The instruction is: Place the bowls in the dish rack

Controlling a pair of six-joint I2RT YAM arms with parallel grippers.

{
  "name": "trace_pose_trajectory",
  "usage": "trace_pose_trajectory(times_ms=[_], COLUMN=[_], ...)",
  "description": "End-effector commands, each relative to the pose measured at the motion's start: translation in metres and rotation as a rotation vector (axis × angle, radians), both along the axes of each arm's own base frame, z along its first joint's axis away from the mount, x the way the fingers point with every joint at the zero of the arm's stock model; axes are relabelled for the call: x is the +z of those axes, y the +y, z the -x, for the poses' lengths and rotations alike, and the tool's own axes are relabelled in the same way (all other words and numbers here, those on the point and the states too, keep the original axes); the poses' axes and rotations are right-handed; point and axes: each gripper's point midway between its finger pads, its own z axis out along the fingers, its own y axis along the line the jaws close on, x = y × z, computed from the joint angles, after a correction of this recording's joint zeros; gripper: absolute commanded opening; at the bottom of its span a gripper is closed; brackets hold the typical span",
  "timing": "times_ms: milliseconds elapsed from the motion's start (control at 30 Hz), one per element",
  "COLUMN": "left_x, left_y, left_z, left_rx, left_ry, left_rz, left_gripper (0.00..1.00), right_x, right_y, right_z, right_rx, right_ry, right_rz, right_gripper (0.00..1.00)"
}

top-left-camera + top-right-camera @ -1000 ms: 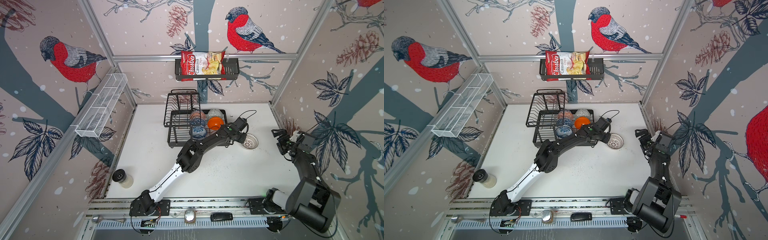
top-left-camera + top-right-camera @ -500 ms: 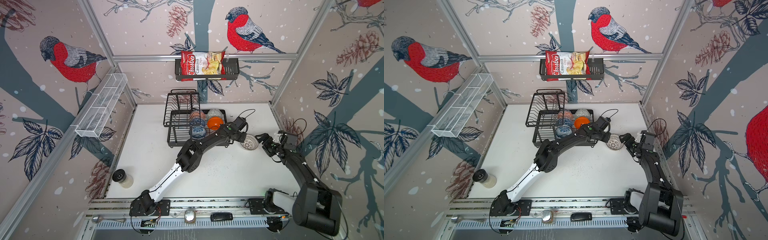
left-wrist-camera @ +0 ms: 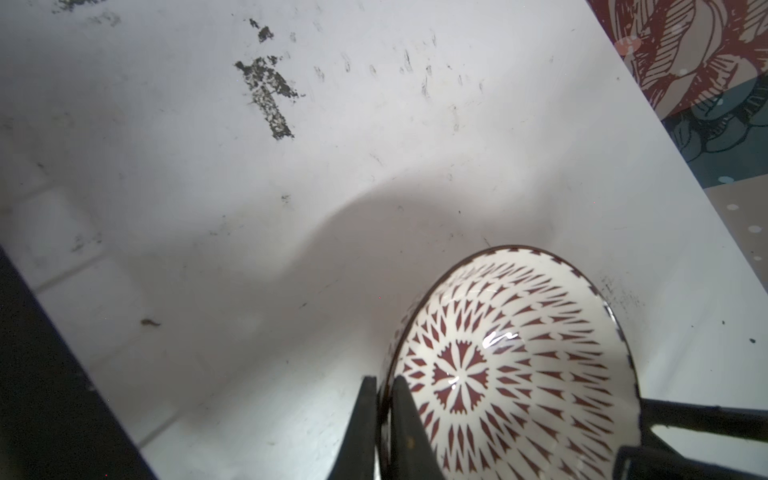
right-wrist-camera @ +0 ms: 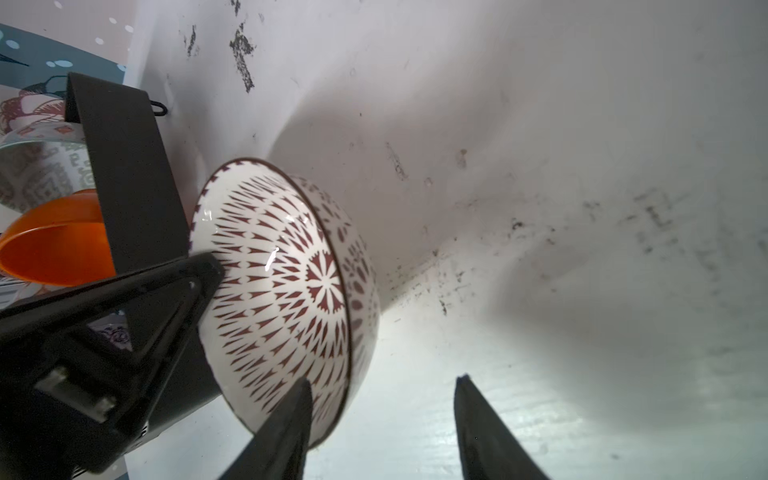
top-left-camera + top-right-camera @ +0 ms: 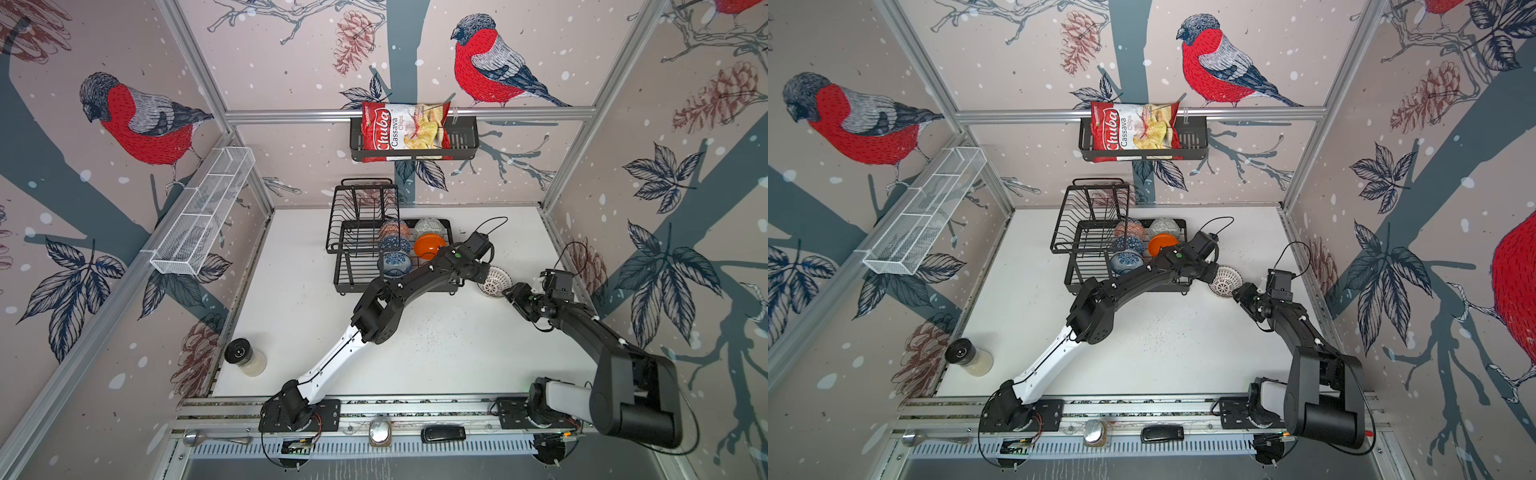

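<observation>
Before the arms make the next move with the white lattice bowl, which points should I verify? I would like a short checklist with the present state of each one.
1. Left end effector shut on the rim of the white lattice bowl: ok.
2. Right end effector astride the same rim, one finger inside the bowl and one outside: ok.
3. Right end effector closed on the rim: not ok, its jaws stand apart.
4. Bowl lifted clear of the table: cannot tell.
5. Free place in the dish rack: ok, its left part is bare wire.
</observation>
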Motion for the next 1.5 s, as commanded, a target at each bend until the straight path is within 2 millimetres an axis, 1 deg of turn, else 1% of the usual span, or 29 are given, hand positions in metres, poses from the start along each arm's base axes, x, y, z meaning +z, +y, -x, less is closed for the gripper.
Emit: trace_pose_trajectory(times_ms=[0,100,200,333,367,500,633,733,767,800,900,933,967,1033,1100,1167,1200,1233,1333,1367,1433,1467], left_x=[0.015,0.015,0.015,0.014,0.013,0.015,0.021,0.030,0.033,0.037,0.048,0.052,0.057,0.070,0.085,0.104,0.117,0.129,0.172,0.182,0.211,0.220], left_y=[-0.003,-0.004,-0.005,-0.006,-0.006,-0.007,-0.010,-0.012,-0.012,-0.013,-0.013,-0.013,-0.011,-0.006,0.002,0.012,0.019,0.026,0.046,0.050,0.056,0.059], left_z=[-0.002,-0.001,0.000,0.001,0.002,0.001,0.001,0.000,0.000,0.000,0.000,0.000,-0.001,-0.005,-0.014,-0.027,-0.035,-0.042,-0.060,-0.063,-0.064,-0.064], left_rx=[0.005,0.007,0.008,0.008,0.008,0.014,0.021,0.025,0.026,0.027,0.025,0.027,0.030,0.059,0.102,0.158,0.194,0.230,0.335,0.353,0.382,0.399], left_ry=[-0.013,-0.007,0.000,0.001,0.004,0.007,0.007,0.005,0.001,-0.003,-0.013,-0.020,-0.029,-0.065,-0.115,-0.167,-0.198,-0.229,-0.361,-0.400,-0.489,-0.528], left_rz=[0.031,0.040,0.045,0.045,0.046,0.056,0.083,0.109,0.115,0.121,0.137,0.142,0.146,0.152,0.162,0.182,0.200,0.222,0.289,0.308,0.365,0.377], left_gripper=[0.10,0.10,0.10,0.11,0.11,0.13,0.21,0.24,0.23,0.19,0.00,0.00,0.00,0.00,0.00,0.00,0.00,0.00,0.00,0.00,0.00,0.00], right_x=[-0.004,-0.005,0.002,0.015,0.024,0.047,0.071,0.083,0.086,0.089,0.095,0.098,0.099,0.106,0.119,0.136,0.146,0.156,0.191,0.202,0.224,0.233], right_y=[-0.001,0.002,0.006,0.007,0.007,0.009,0.015,0.020,0.020,0.019,0.020,0.020,0.020,0.017,0.018,0.017,0.016,0.016,0.026,0.029,0.038,0.042], right_z=[-0.006,-0.009,-0.013,-0.017,-0.019,-0.022,-0.023,-0.023,-0.023,-0.023,-0.025,-0.026,-0.027,-0.029,-0.030,-0.031,-0.031,-0.031,-0.034,-0.034,-0.038,-0.039], right_rx=[-0.002,-0.001,-0.007,-0.028,-0.035,-0.049,-0.048,-0.036,-0.038,-0.041,-0.041,-0.040,-0.042,-0.052,-0.059,-0.083,-0.101,-0.114,-0.134,-0.141,-0.145,-0.147], right_ry=[-0.014,-0.014,-0.035,-0.077,-0.108,-0.197,-0.294,-0.339,-0.347,-0.355,-0.371,-0.374,-0.370,-0.362,-0.358,-0.361,-0.364,-0.373,-0.435,-0.451,-0.481,-0.492], right_rz=[0.043,0.051,0.048,0.066,0.070,0.086,0.095,0.098,0.101,0.103,0.107,0.110,0.114,0.120,0.111,0.087,0.066,0.036,-0.105,-0.149,-0.247,-0.290], right_gripper=[0.40,0.25,0.13,0.02,0.01,0.00,0.00,0.00,0.00,0.00,0.00,0.02,0.07,0.27,0.46,0.51,0.54,0.61,0.68,0.70,0.71,0.71])
